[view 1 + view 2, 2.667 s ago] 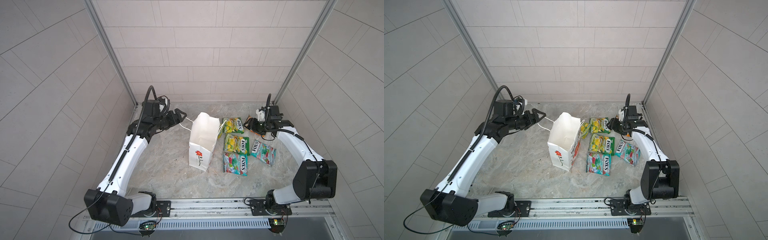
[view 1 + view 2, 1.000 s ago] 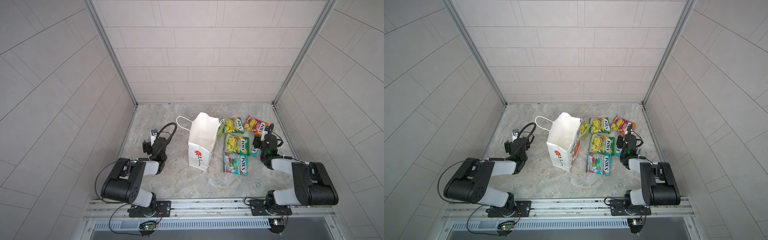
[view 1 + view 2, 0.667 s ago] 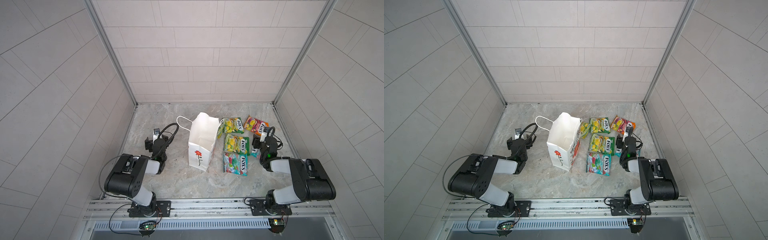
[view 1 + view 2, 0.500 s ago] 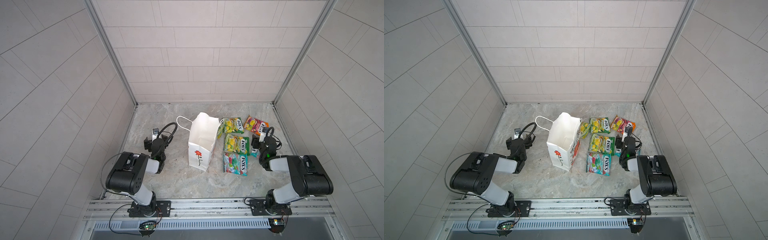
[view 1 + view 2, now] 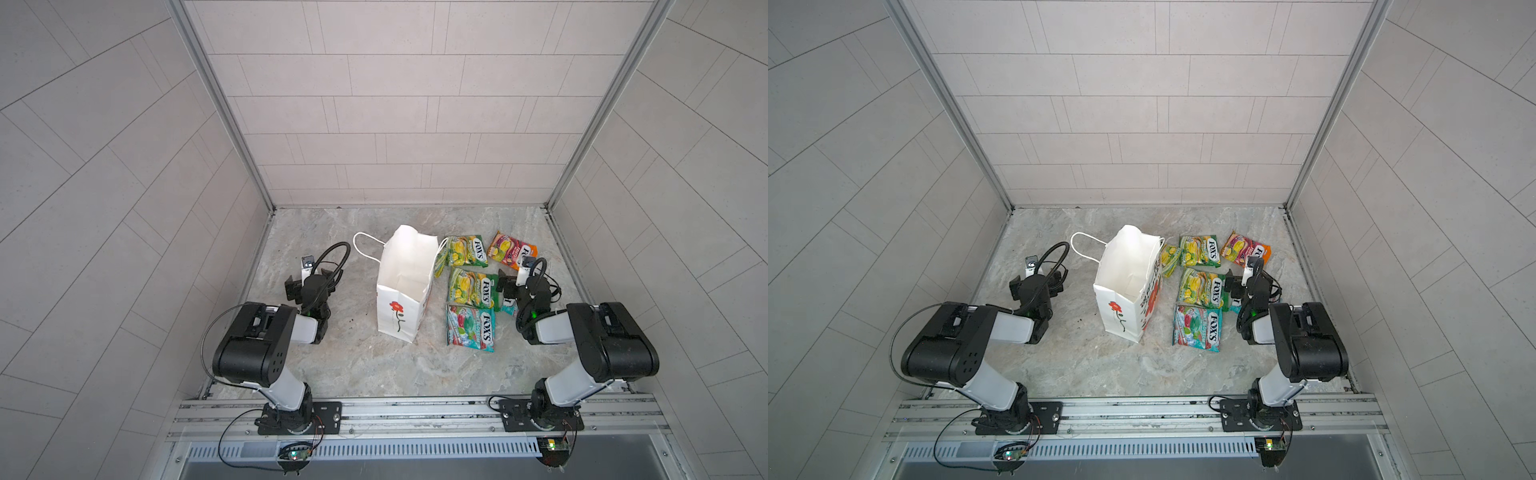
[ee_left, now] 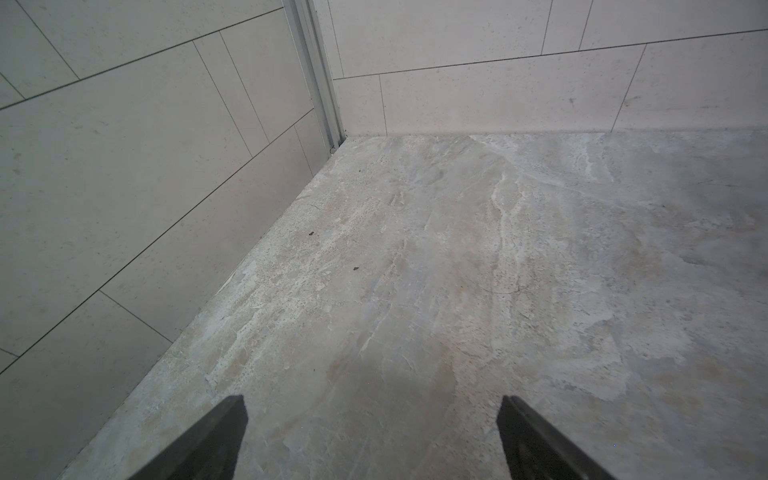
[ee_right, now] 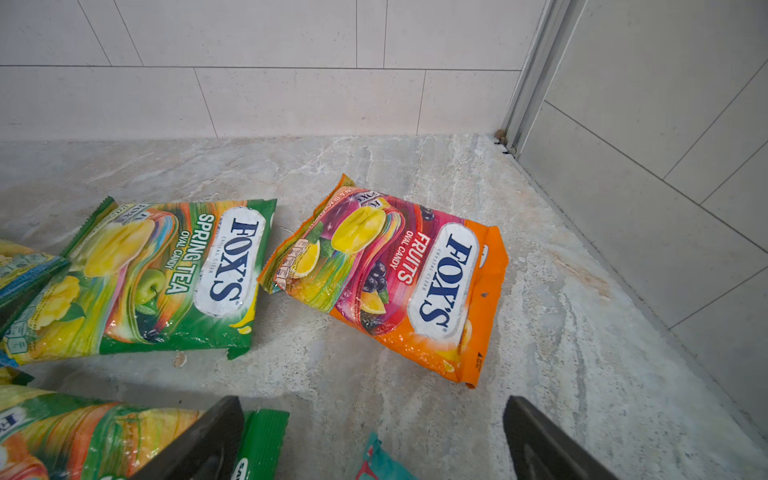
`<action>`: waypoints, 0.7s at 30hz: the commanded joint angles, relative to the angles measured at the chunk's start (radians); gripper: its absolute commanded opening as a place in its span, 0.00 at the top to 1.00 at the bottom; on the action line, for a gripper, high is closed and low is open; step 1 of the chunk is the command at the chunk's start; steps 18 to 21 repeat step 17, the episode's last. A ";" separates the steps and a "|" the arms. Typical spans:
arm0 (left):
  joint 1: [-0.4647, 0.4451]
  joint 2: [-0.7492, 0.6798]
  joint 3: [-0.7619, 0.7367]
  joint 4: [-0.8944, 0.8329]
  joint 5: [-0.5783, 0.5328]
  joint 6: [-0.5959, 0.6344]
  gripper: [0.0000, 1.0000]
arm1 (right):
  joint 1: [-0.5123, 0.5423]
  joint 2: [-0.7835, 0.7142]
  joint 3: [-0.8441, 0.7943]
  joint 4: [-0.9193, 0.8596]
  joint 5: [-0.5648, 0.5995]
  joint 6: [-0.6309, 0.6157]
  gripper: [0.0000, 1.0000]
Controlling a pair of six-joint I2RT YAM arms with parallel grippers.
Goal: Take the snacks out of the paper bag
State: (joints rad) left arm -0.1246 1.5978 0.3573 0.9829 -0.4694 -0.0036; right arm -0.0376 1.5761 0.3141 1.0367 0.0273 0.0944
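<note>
Top views both show paper bag (image 5: pixel 397 316) upright, snacks (image 5: pixel 471 286) beside it.

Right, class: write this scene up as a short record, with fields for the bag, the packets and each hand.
bag: upright, mouth open, no packet seen inside
packets: lying flat on the table, right of the bag
orange packet: face up, nearest the back right corner
left hand: open, empty, over bare table
right hand: open, empty, low by the packets
</note>
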 commanded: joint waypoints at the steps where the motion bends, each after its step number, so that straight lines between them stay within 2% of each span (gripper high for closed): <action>1: 0.003 0.003 0.016 0.014 -0.013 -0.014 0.00 | 0.001 0.007 0.012 0.015 -0.029 -0.023 0.01; 21: 0.003 0.004 0.019 0.010 -0.010 -0.017 0.00 | 0.001 0.007 0.010 0.019 -0.032 -0.023 0.01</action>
